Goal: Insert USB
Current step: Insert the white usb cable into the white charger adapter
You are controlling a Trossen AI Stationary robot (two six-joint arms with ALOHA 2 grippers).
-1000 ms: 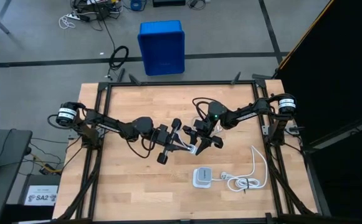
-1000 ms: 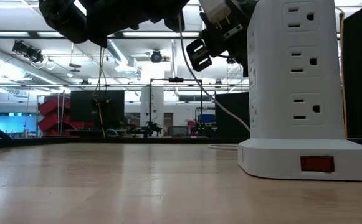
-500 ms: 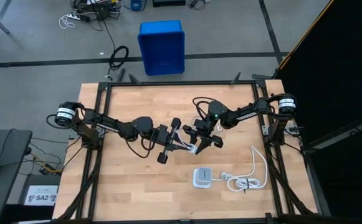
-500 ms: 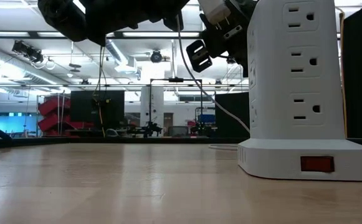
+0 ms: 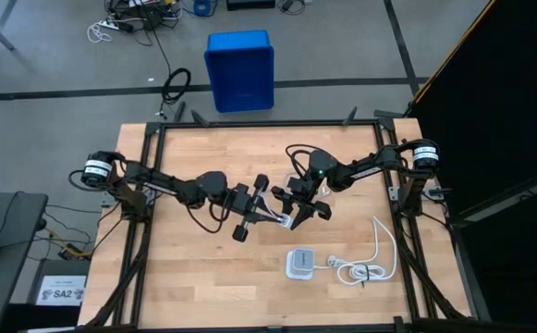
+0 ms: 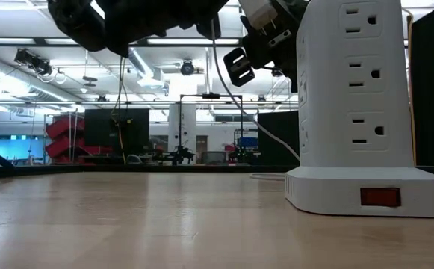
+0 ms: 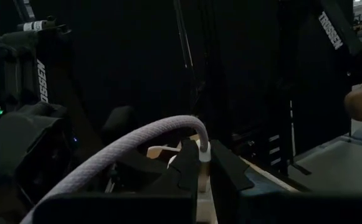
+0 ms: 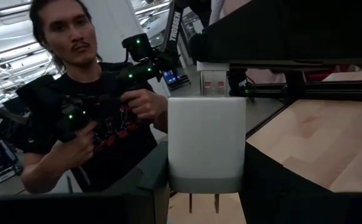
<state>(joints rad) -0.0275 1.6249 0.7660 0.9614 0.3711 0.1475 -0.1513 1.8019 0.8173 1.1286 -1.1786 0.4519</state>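
The USB (image 7: 137, 144) is a white braided cable. Its small plug (image 7: 203, 155) sits between the shut fingers of my left gripper (image 7: 204, 169), and the cable arcs back over the wrist. In the high view, my left gripper (image 5: 268, 213) and right gripper (image 5: 298, 213) meet above the table's middle. My right gripper (image 8: 207, 183) is shut on a small white cube (image 8: 207, 140), whose two metal prongs (image 8: 202, 202) point back toward the wrist. The low view shows the cube (image 6: 260, 13) high above the table, with the USB (image 6: 230, 90) hanging below it. My left gripper pinches the USB's plug (image 7: 204, 163) between its two fingers, at the cable's end. The plug is lifted clear of the table. The cable leaves the plug and curves slack back past the fingers. My right gripper pinches the white cube by two opposite side faces, near its pronged end (image 8: 207, 177), one finger (image 8: 159, 180) on each side. The cube is lifted clear of the table, its flat face pointing away from the wrist.
A white power strip tower (image 5: 298, 264) stands near the table's near edge, its red switch (image 6: 381, 196) facing the low view. Its bundled white cord (image 5: 360, 270) lies to its right. A person (image 8: 87, 93) holding controllers stands beyond the table. A blue bin (image 5: 239, 69) sits on the floor.
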